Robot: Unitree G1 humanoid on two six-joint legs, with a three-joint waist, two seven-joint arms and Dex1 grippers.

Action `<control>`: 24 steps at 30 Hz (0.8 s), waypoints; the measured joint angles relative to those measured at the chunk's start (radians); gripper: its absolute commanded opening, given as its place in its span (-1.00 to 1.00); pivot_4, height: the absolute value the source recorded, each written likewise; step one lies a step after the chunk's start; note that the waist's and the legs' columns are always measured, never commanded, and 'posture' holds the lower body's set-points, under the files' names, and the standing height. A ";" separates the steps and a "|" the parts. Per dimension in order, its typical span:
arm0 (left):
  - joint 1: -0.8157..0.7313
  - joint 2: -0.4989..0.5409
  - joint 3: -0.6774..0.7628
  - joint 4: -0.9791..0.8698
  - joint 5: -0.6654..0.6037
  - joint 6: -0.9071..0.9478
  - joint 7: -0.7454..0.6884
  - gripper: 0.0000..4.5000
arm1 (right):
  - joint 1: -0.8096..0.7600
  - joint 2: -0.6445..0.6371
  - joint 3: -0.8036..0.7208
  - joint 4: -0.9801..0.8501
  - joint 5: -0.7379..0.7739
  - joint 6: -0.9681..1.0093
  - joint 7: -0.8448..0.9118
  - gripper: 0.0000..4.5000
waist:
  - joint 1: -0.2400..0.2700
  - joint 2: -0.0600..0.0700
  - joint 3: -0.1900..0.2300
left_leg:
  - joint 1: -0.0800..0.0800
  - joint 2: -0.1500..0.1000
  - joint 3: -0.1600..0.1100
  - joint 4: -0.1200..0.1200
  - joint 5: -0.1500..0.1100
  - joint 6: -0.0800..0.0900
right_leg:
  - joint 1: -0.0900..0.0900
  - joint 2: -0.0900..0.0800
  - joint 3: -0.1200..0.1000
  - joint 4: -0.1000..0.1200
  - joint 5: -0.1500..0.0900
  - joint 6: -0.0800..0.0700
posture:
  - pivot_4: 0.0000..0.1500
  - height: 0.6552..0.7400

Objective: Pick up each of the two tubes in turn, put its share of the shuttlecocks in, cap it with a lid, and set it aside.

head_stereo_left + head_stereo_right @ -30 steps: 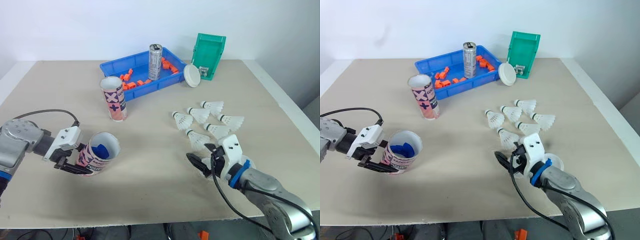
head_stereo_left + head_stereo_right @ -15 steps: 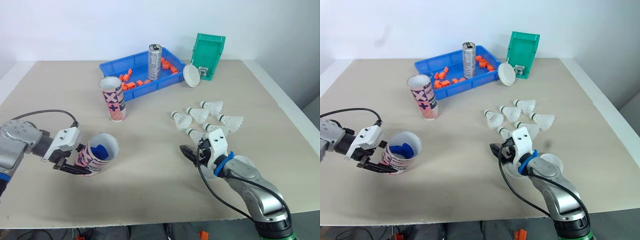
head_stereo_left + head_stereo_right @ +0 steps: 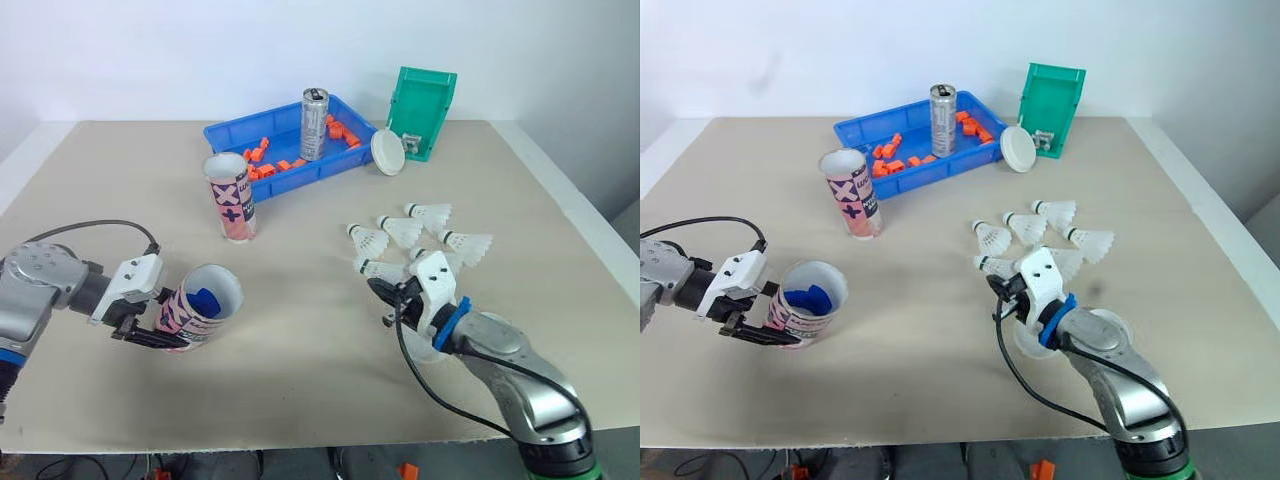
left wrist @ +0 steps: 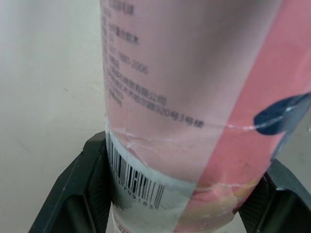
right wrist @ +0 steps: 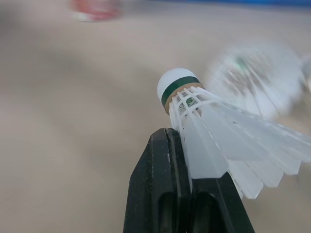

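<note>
Tubes, two: the upright tube [image 3: 229, 196] stands on the tabletop [image 3: 300, 350] near the blue tray [image 3: 225, 135]; the tilted tube [image 3: 193, 306] is clamped in the left jaws, arm low at the near left. Shuttlecocks, six: five lie in a cluster [image 3: 400, 230], the sixth shuttlecock [image 5: 209, 131] pinched by its feathers in the right jaws, forearm angled inward

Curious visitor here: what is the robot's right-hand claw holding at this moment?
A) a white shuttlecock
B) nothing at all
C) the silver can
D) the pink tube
A: in the right wrist view the right gripper has its black fingers pinched on the feather skirt of a shuttlecock; the tube is in the left gripper.
</note>
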 measured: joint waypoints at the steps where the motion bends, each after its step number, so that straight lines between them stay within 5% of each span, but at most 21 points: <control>1: -0.006 -0.007 0.000 0.001 0.004 0.004 -0.001 0.22 | -0.034 -0.028 0.002 -0.002 0.011 -0.011 0.052 -0.97 | 0.000 0.000 0.000 | 0.000 0.000 0.000 0.001 0.000 0.000 | 0.000 0.000 0.000 0.000 0.000 0.000 | 1.00 1.00; 8: -0.034 -0.038 -0.008 0.010 0.030 0.017 -0.010 0.22 | -0.452 -0.102 0.127 0.059 0.024 -0.218 0.431 -0.97 | 0.000 0.003 0.001 | 0.000 0.002 0.001 0.003 0.001 0.001 | 0.001 0.001 -0.001 0.000 0.002 0.000 | 1.00 1.00; 14: -0.059 -0.038 -0.033 0.022 0.042 -0.009 -0.017 0.22 | -0.634 -0.007 0.331 0.278 -0.081 -0.428 0.652 -0.97 | 0.005 0.006 0.002 | -0.001 0.001 0.001 0.003 0.001 0.001 | 0.000 0.001 -0.001 0.001 0.001 0.000 | 1.00 1.00; 24: -0.054 -0.024 -0.031 0.012 0.042 0.020 -0.022 0.22 | -0.808 0.150 0.406 0.512 -0.180 -0.644 0.788 -0.97 | 0.003 0.006 0.001 | 0.000 0.002 0.001 0.003 0.001 0.001 | -0.001 0.002 -0.001 0.007 -0.001 -0.001 | 1.00 1.00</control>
